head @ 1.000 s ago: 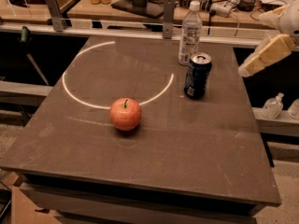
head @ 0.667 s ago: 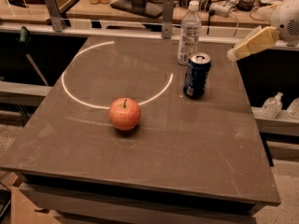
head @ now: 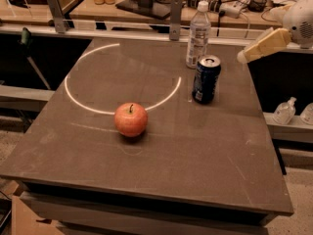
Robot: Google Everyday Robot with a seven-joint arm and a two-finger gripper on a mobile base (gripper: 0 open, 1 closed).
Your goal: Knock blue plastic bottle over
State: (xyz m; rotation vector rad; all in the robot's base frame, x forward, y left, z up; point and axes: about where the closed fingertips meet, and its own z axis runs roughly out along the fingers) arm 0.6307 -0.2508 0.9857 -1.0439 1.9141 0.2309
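The blue plastic bottle (head: pixel 198 34) is a small clear bottle with a white cap and pale label. It stands upright near the far edge of the dark table (head: pixel 161 146). A dark blue soda can (head: pixel 206 79) stands upright just in front of it. My gripper (head: pixel 243 57) comes in from the upper right, its tan finger pointing down-left. It hangs above the table's right edge, to the right of the bottle and clear of it.
A red apple (head: pixel 130 119) sits left of centre, on a white ring painted on the table. A metal rail with posts (head: pixel 175 11) runs along the far edge. Small clear bottles (head: pixel 284 111) rest on a ledge lower right.
My gripper has moved a little toward the far side of the table, staying at about the same height. Bottle, can and apple have not moved.
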